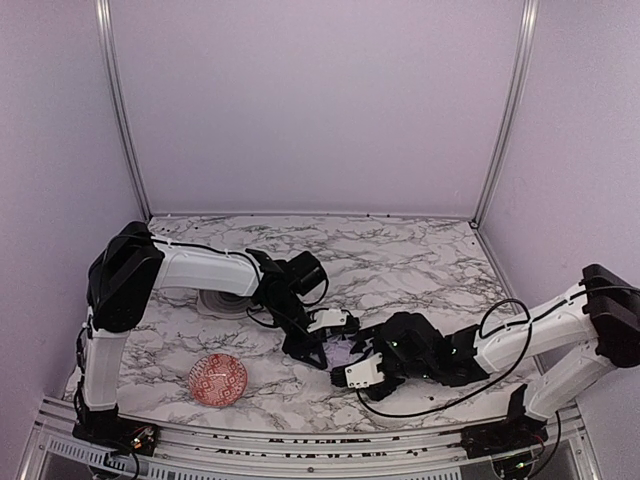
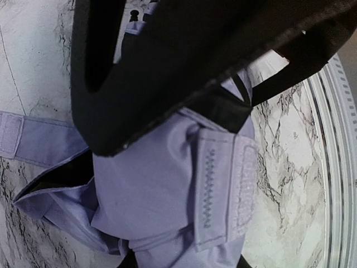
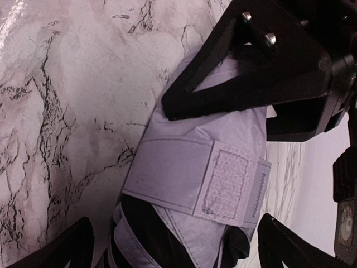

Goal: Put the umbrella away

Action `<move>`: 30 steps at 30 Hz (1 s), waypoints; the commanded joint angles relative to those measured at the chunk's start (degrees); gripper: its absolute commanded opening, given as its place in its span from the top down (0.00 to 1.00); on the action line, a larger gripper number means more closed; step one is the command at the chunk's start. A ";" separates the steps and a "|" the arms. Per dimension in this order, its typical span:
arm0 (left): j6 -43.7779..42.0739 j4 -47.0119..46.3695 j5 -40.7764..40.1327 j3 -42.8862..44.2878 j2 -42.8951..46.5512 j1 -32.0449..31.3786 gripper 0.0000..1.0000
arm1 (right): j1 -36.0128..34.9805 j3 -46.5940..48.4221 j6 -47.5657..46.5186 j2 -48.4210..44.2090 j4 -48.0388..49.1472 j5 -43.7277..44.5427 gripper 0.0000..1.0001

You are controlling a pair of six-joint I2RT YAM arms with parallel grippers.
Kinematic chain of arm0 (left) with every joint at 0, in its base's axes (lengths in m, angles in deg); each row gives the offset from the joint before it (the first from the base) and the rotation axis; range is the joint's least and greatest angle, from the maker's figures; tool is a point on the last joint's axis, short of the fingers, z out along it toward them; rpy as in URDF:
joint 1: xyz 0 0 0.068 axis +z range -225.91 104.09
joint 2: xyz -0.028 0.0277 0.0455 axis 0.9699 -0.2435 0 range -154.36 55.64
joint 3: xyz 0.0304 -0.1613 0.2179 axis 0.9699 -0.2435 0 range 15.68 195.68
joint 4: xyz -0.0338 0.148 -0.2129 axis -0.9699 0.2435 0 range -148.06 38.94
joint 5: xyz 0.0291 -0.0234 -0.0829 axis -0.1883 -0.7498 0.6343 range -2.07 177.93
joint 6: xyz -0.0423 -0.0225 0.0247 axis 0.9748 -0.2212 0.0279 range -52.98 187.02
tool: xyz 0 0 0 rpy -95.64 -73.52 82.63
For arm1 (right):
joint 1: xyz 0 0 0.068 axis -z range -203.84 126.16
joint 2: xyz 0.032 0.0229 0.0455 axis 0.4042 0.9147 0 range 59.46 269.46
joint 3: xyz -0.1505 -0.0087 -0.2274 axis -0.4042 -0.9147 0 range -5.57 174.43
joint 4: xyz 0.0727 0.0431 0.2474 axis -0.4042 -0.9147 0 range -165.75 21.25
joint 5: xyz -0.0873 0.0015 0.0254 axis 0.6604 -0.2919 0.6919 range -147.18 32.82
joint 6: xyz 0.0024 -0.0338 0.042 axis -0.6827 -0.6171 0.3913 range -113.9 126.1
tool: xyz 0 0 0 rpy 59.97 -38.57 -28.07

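A marble-patterned table is seen from above, with two robot arms reaching toward each other at its near centre. The folded lavender umbrella lies on the marble there, mostly hidden between the two arm tips. The left gripper comes in from the left and is clamped on the umbrella: in its wrist view its black fingertips show at the bottom edge, on either side of the wrinkled fabric, which fills the gap between the fingers. The right gripper comes in from the right with its jaws spread wide. Its two black fingertips sit well apart on either side of the bundle, and it holds nothing. A lavender fastening strap with a stitched hook-and-loop patch is wrapped around the umbrella. Near the table's near-left corner sits a red patterned bowl, apart from the umbrella. Farther back, a pale round object lies partly under the left arm.
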 commanded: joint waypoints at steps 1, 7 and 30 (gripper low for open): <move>0.41 16.43 -2.97 -5.07 -8.74 -1.15 1.00 | -0.41 2.05 -0.78 1.91 4.31 4.88 0.01; -0.69 17.20 -1.24 -4.34 -9.23 -0.57 1.00 | -0.20 3.17 0.53 6.67 2.73 5.61 0.13; 3.62 7.47 -9.31 -6.93 -1.97 0.67 0.34 | 1.67 6.30 3.08 10.45 -2.96 6.46 1.00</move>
